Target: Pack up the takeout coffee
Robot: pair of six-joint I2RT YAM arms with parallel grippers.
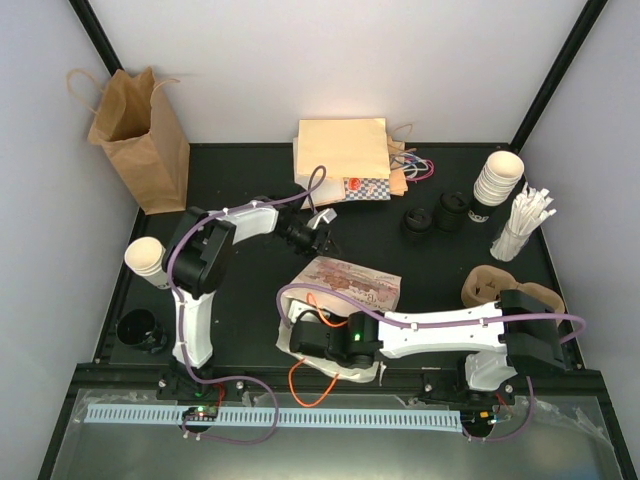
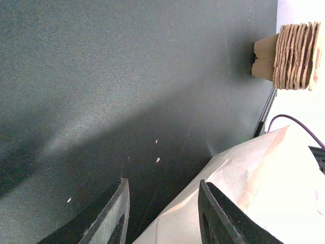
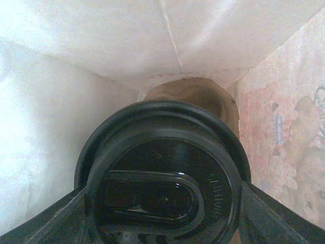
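I counted one takeout coffee, its black lid facing the right wrist camera, clamped from both sides by the right gripper inside the mouth of the white printed bag, which stood upright at the middle of the black table. A brown shape sat deeper in that bag; I could not tell what it was. At the bag's far edge the left gripper hung with its fingers apart and nothing between them. Further out I saw two stacks of lidless cream cups, one on the left and one at far right, and three piles of black lids, two at far right and one near left. One brown paper bag stood open at far left, flat brown bags lay at far centre, and cardboard carriers sat on the right.
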